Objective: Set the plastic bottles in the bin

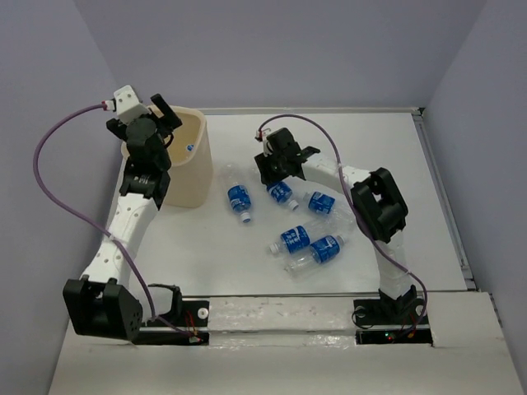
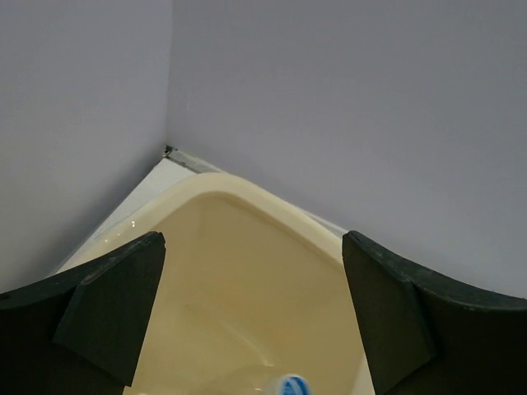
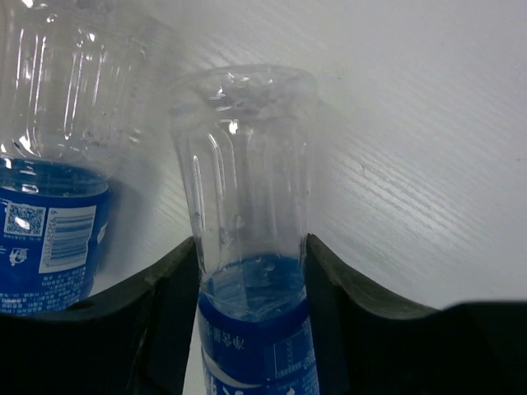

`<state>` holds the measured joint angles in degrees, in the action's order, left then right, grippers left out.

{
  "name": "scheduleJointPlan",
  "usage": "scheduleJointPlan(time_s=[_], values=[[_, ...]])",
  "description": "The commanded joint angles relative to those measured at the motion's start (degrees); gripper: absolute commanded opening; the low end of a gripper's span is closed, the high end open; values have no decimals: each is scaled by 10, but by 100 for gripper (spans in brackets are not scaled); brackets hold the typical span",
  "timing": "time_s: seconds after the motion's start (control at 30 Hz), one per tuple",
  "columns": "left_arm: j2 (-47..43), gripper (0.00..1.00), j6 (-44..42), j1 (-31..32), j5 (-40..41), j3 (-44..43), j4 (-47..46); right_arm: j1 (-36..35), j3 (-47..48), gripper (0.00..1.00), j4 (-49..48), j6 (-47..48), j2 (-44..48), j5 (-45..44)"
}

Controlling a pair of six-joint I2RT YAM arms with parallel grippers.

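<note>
My left gripper [image 1: 162, 115] hangs open over the mouth of the cream bin [image 1: 200, 132]. In the left wrist view its fingers [image 2: 115, 313] stand wide apart above the bin's inside [image 2: 247, 263]. One plastic bottle [image 2: 290, 385] lies at the bottom and shows as a blue spot [image 1: 190, 148] from above. My right gripper [image 3: 251, 284] is shut on a clear bottle [image 3: 247, 206] with a blue label, both pads against its sides. From above, that bottle [image 1: 282, 194] lies on the table under the right gripper [image 1: 278, 174].
Several more bottles lie on the white table: one [image 1: 239, 198] left of the held one, also seen as the neighbour bottle [image 3: 49, 164], one [image 1: 320, 203] to its right, and two [image 1: 293, 239] [image 1: 323, 249] nearer the arm bases. Grey walls surround the table.
</note>
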<state>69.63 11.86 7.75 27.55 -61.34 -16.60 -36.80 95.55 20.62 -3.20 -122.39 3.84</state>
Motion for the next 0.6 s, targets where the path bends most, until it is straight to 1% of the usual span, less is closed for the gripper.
scheduleJointPlan(time_s=[0.0,0.03,0.07,0.1,0.13,0.17,0.2,0.27,0.3,0.37,0.4,0.47,0.57], values=[[-73,99,71,-4,-95,-37,72,-3,36,45,-6,-4,15,-9],[-82,99,71,-3,-112,-37,85,-3,34,43,-10,-4,22,-9],[-102,99,84,-3,-146,-22,96,-3,30,42,-15,-11,32,-8],[-112,99,90,-3,-162,-3,120,-3,24,41,-31,-14,54,-8],[-123,99,93,-2,-178,-3,133,-3,18,40,-40,-15,54,-8],[-146,99,98,-2,-212,21,144,-9,4,40,-58,-20,79,-8],[-159,99,99,-1,-230,32,164,-9,-2,37,-66,-22,92,-8],[-185,99,100,0,-266,72,190,-9,-10,36,-74,-30,128,-8],[-213,99,99,1,-306,82,213,-9,-12,36,-82,-34,138,-8],[-254,99,98,2,-344,115,238,-15,-8,35,-88,-41,167,-7],[-267,99,93,3,-353,121,265,-15,-4,34,-90,-44,175,-8],[-307,99,91,3,-377,140,289,-27,9,34,-95,-53,195,-8],[-341,99,99,3,-392,158,335,-46,50,34,-104,-72,207,-3]])
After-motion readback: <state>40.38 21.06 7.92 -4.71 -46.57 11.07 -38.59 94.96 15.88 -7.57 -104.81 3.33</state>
